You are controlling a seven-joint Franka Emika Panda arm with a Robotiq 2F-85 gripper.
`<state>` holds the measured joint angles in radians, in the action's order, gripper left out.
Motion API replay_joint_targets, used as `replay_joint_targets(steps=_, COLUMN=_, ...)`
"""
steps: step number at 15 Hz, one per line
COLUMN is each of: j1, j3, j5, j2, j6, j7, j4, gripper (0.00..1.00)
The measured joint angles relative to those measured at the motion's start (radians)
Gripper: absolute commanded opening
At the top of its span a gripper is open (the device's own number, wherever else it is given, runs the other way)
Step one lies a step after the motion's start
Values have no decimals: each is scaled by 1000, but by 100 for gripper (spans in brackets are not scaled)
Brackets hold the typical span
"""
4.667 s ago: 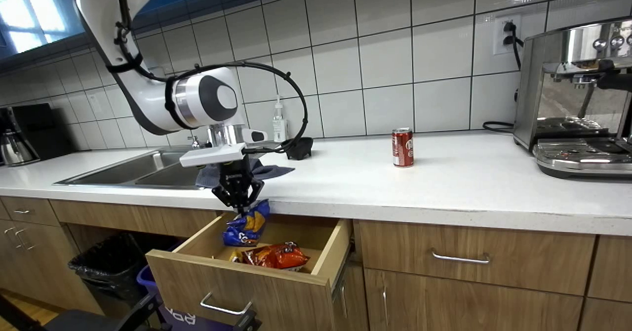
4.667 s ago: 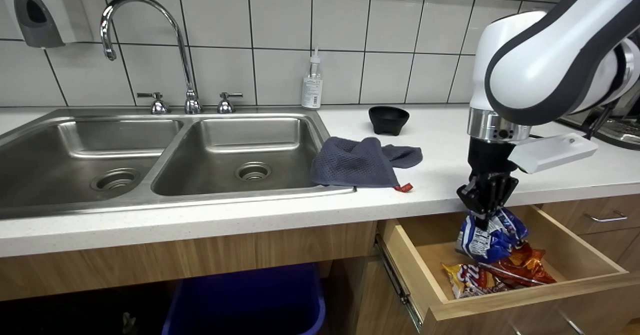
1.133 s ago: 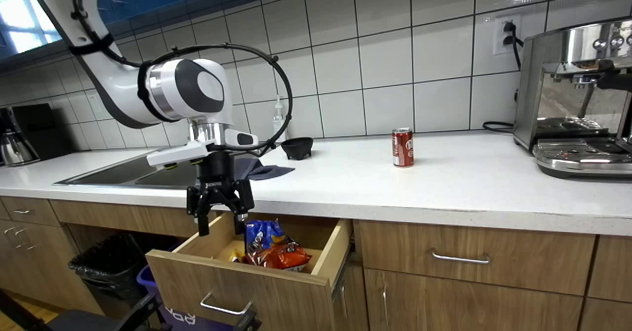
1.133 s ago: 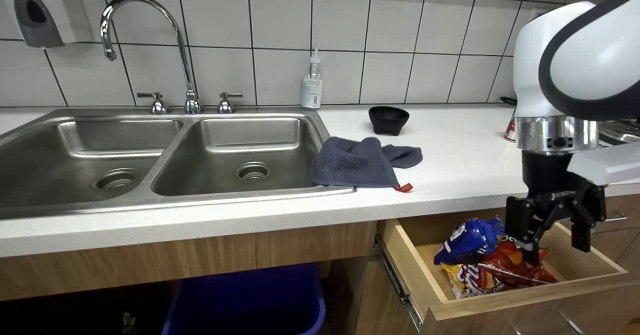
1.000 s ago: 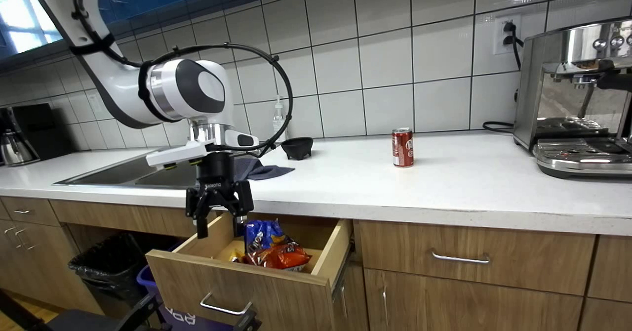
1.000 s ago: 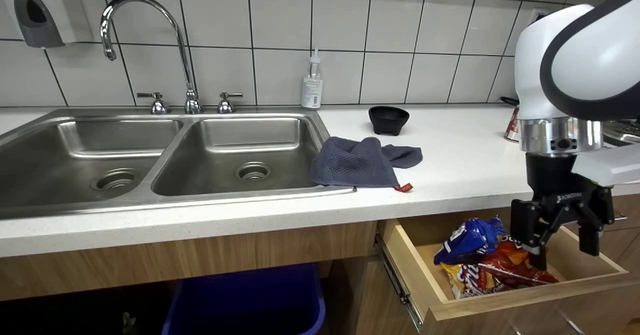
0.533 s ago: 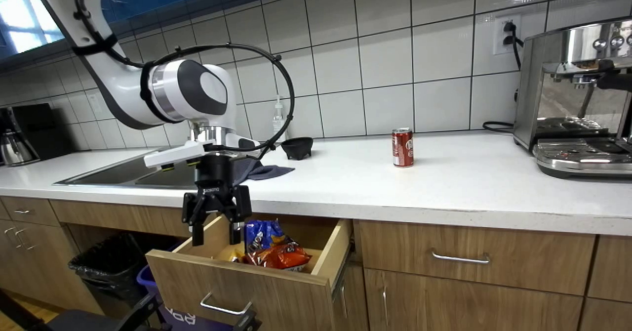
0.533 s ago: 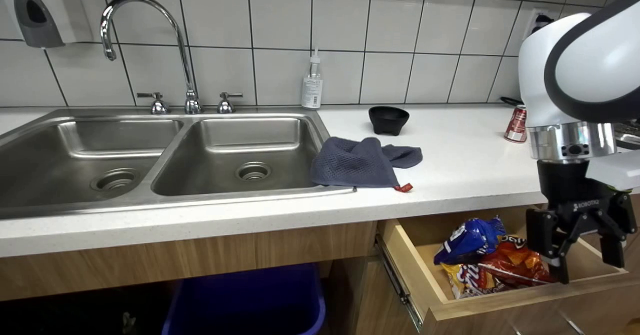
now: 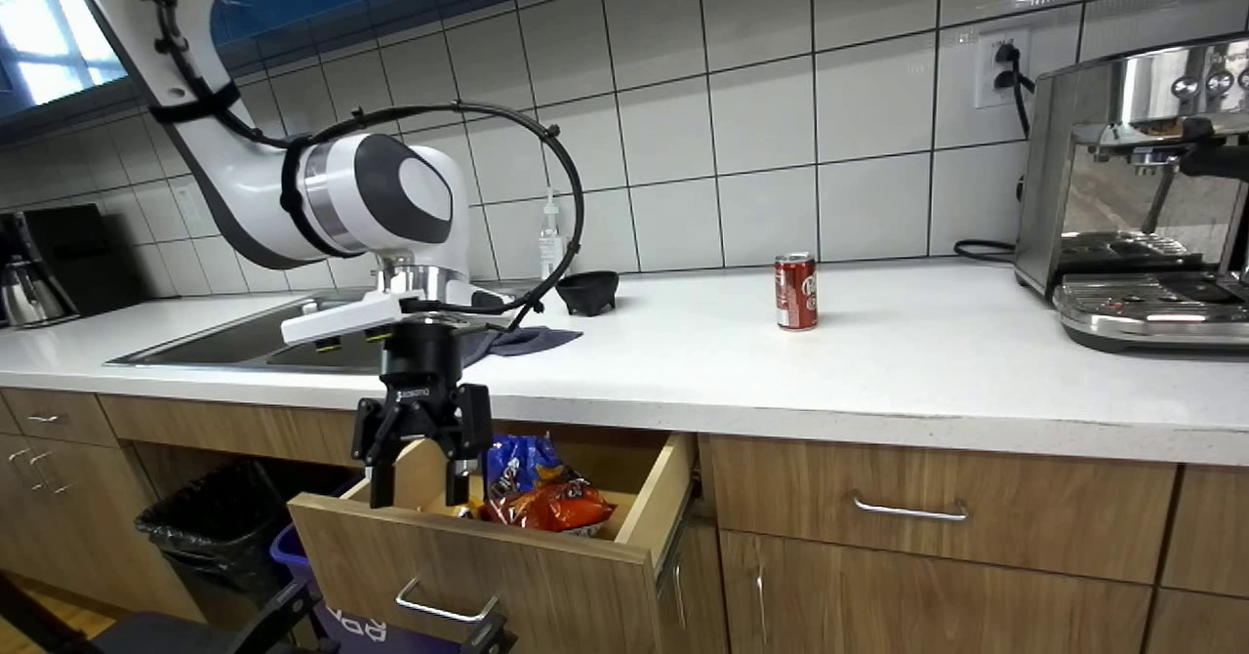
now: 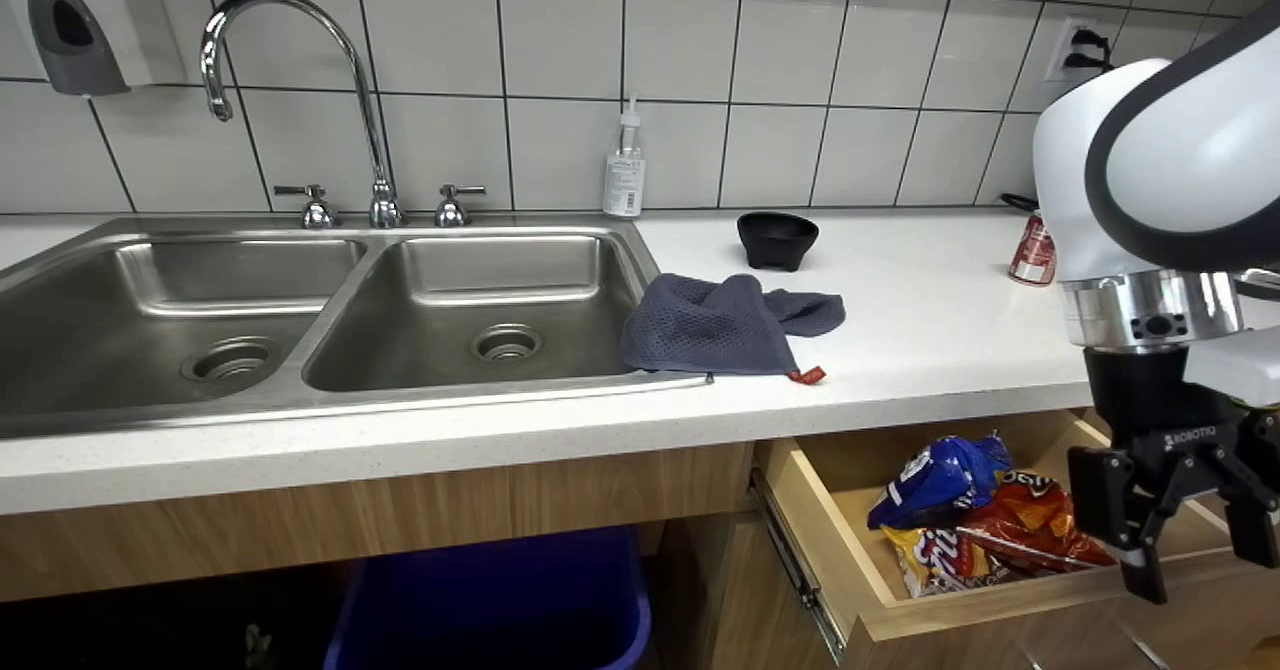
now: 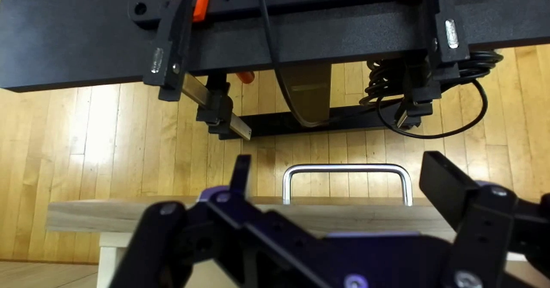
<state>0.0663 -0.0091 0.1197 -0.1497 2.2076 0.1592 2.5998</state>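
Note:
My gripper point(image 9: 420, 496) stands wide open with nothing between its fingers, pointing down over the front of a pulled-out wooden drawer point(image 9: 488, 551). In the wrist view the drawer's silver handle point(image 11: 347, 167) shows between the spread fingertips, beyond the drawer front's top edge; I see no contact with it. Inside the drawer lie a blue snack bag point(image 10: 930, 480), a red snack bag point(image 10: 1030, 525) and a yellow-and-red bag point(image 10: 940, 562), bunched together. In an exterior view the gripper partly covers the drawer's right side.
On the white counter point(image 9: 878, 371) stand a red can point(image 9: 796, 293), a black bowl point(image 10: 778, 240) and an espresso machine point(image 9: 1151, 195). A grey cloth point(image 10: 710, 330) lies beside the sink point(image 10: 500, 370). Below are a black-bagged bin point(image 9: 224, 508) and a blue bin point(image 10: 500, 600). A black clamped table point(image 11: 322, 34) faces the drawer.
Earlier my gripper was shut on the blue bag above the drawer; the bag now lies inside and the jaws are open. Over the last second the gripper has sunk toward the drawer front.

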Motion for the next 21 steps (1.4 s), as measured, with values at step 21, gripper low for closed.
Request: replay_joint_targets(steps=21, j1=0, j3=-19, j5=38, j2=-153, j6=-3, j7=-3, j4=-99, gripper=100)
